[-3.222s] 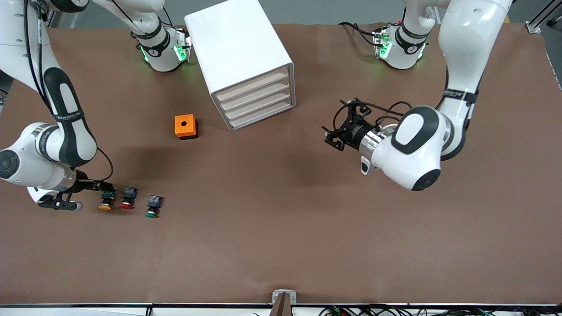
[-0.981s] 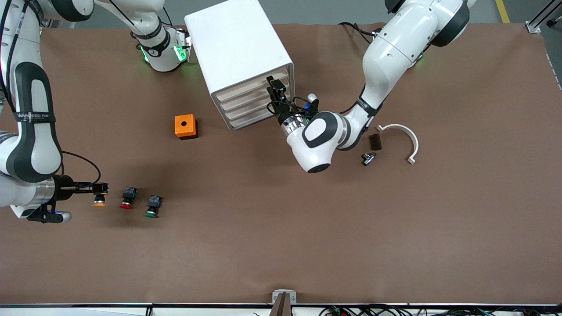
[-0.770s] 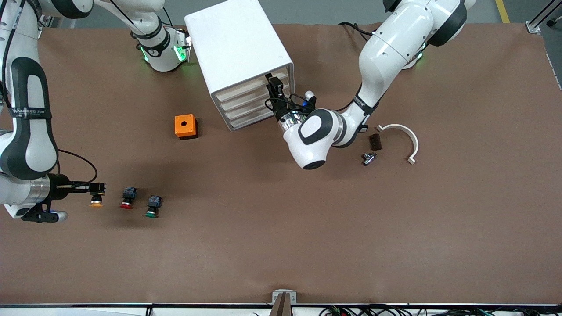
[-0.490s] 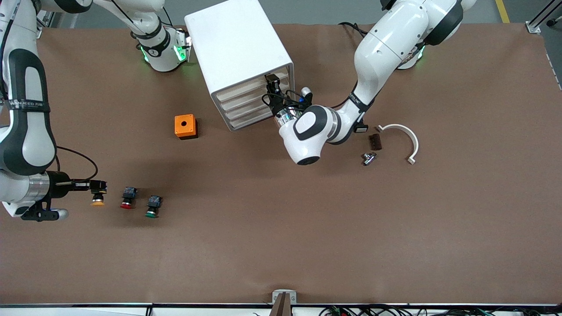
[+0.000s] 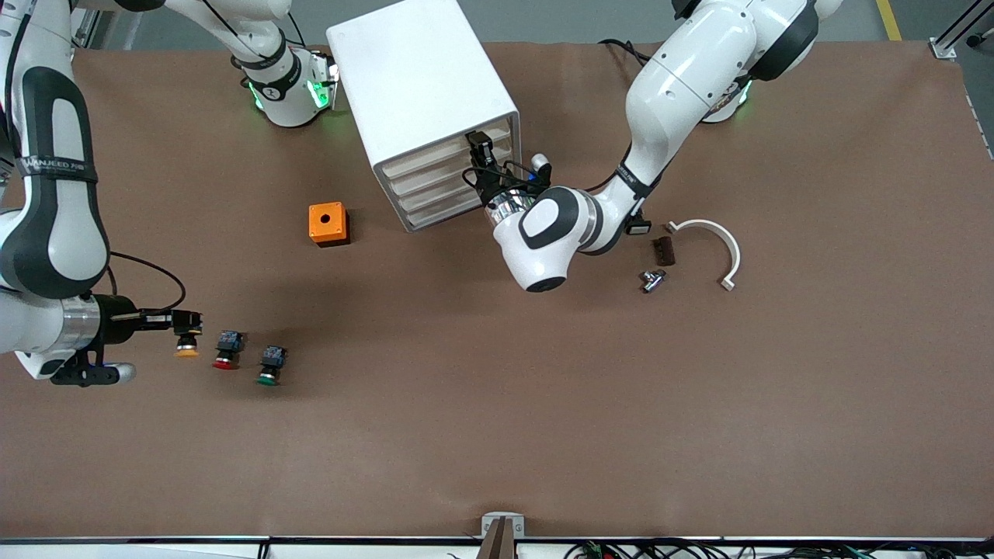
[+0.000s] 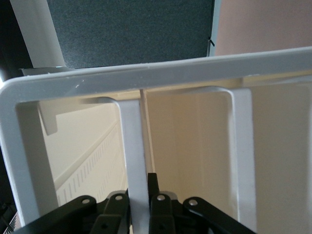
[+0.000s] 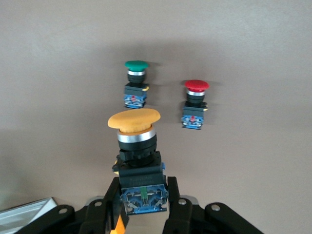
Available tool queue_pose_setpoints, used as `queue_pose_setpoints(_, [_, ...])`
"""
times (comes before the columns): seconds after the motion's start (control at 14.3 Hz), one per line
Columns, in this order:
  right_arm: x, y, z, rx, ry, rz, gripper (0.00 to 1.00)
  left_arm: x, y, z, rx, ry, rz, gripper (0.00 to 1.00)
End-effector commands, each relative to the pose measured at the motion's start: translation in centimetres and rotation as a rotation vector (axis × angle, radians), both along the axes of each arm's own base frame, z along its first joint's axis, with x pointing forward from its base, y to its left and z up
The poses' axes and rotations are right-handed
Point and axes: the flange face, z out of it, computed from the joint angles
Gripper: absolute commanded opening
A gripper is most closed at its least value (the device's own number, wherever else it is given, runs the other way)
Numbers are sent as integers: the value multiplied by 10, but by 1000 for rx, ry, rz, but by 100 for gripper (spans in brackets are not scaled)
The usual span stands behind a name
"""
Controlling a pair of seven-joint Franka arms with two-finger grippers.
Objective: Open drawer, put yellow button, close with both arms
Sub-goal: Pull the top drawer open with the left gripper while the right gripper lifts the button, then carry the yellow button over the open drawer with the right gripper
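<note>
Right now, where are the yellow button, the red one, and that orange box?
yellow button (image 7: 134, 120), right wrist view, on its cap.
red button (image 5: 225, 363), front view, on its cap.
orange box (image 5: 327, 222), front view, on its top face beside the hole.

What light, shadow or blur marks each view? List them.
Front view: green lights glow at both arm bases, soft arm shadows on the table. Left wrist view: the drawer front fills the frame, evenly lit. Right wrist view: the yellow button sharp, the green-capped button slightly softer.

A high front camera faces both arms; each wrist camera looks closely past its own hand.
</note>
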Motion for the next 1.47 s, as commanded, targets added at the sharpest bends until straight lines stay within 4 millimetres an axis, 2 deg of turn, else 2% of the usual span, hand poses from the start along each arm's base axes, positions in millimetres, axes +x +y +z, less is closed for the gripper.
queue_pose_setpoints(0.0, [-5,16,17,11,20,-45,0,24,15,4,-27,4,66,6])
queue_pose_setpoints(0.35, [-9,50,33,-24,101,-134,0,62,49,-2,-21,4,142,7])
queue_pose_setpoints(0.63, [-27,85,69,-83,175,-241,0,93,79,2,-30,-9,206,8])
queue_pose_setpoints(0.77, [-39,96,89,-117,220,-330,0,111,96,5,-36,-22,239,9])
queue_pose_setpoints(0.91, [-49,123,113,-155,223,-409,0,123,111,5,-34,-27,265,10])
queue_pose_setpoints(1.05, [-59,164,130,-197,220,-484,0,129,120,3,-30,-26,280,11])
queue_pose_setpoints(1.26, [-75,226,137,-263,228,-577,0,129,120,4,-32,-25,281,17])
queue_pose_setpoints(1.33, [-80,244,144,-278,221,-611,0,129,120,4,-32,-25,281,29])
queue_pose_setpoints(1.4, [-84,258,149,-287,214,-638,0,130,121,4,-54,-33,285,74])
